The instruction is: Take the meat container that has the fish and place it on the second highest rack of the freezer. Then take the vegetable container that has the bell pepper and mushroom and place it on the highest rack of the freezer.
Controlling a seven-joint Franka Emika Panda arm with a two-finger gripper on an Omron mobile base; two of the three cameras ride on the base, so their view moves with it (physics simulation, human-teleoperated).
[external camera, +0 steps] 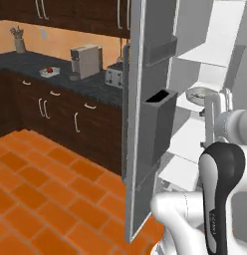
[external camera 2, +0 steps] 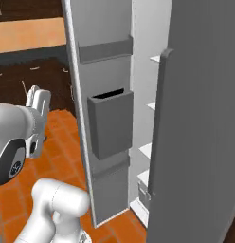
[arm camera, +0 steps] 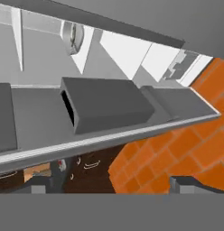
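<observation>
The freezer (external camera: pixel 205 74) stands with its left door (external camera: pixel 145 124) swung wide, showing white racks (external camera: pixel 187 172) inside. My gripper (arm camera: pixel 116 185) is open, its fingertips (arm camera: pixel 41 185) far apart with nothing between them, facing the inner side of that door and its grey door bin (arm camera: pixel 109 103). My hand (external camera 2: pixel 38 109) hangs left of the door. A small white container (external camera: pixel 48 71) holding something red, likely the bell pepper, sits far off on the dark counter; the mushroom is too small to make out. The fish and its meat container are on the freezer's second highest rack.
The meat container, a round pale dish (external camera: pixel 197 94), rests on an upper rack. The right freezer door (external camera 2: pixel 200 142) stands close on the right. A coffee machine (external camera: pixel 85 61), a toaster (external camera: pixel 114 75) and a utensil pot (external camera: pixel 18 44) line the counter. Orange tiled floor (external camera: pixel 41 189) lies to the left.
</observation>
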